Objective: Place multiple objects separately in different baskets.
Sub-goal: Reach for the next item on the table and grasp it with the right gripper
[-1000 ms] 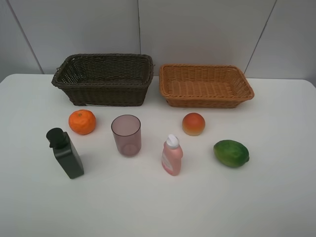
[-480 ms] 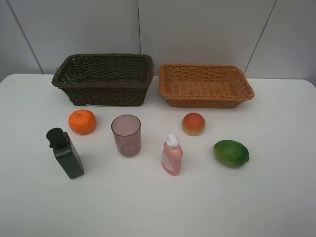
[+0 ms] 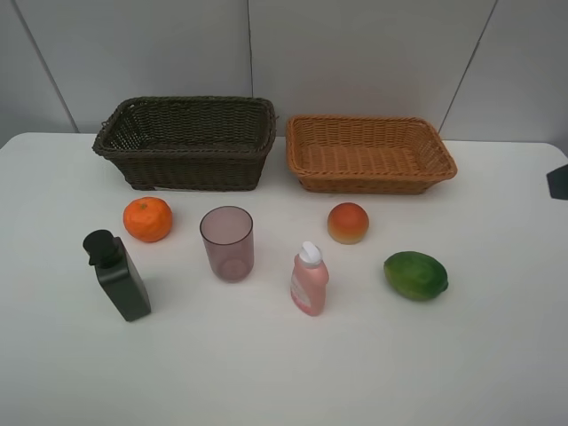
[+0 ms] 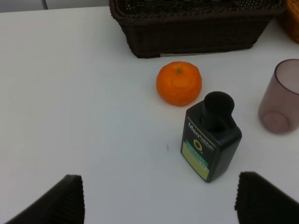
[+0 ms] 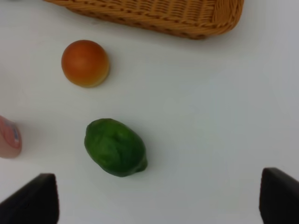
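Over the white table, left gripper hangs with jaws spread wide, holding nothing; pump bottle upright just ahead, mandarin past it, cup off to one side, dark basket behind. Right gripper likewise spread, nothing held; green fruit ahead, peach farther, pink bottle at view edge, tan basket beyond. All six items sit on table, outside baskets.

The picture edges cut off the dark basket and mauve cup at my left wrist, the pink bottle and tan basket at my right, and most of my fingers.
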